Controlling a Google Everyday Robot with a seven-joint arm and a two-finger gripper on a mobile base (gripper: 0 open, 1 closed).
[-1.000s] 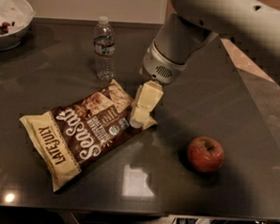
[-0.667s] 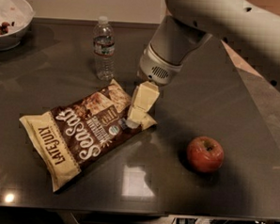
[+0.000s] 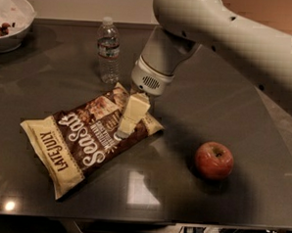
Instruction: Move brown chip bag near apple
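Observation:
The brown chip bag (image 3: 80,147) lies flat on the dark table, left of centre, with a dark brown middle and cream ends reading "LATE JULY". The red apple (image 3: 214,160) sits on the table to the right, well apart from the bag. My gripper (image 3: 125,128) hangs from the white arm and points down over the bag's right part, its cream tip at the bag's surface. The arm hides part of the bag's upper right end.
A water bottle (image 3: 108,50) stands upright behind the bag, just left of the arm. A white bowl (image 3: 11,20) with some food sits at the far left corner. The table's front edge (image 3: 140,220) runs along the bottom.
The arm has moved left and lower. The gripper's tip has gone from the bag's right end to over its brown middle. The bag and the apple have not moved.

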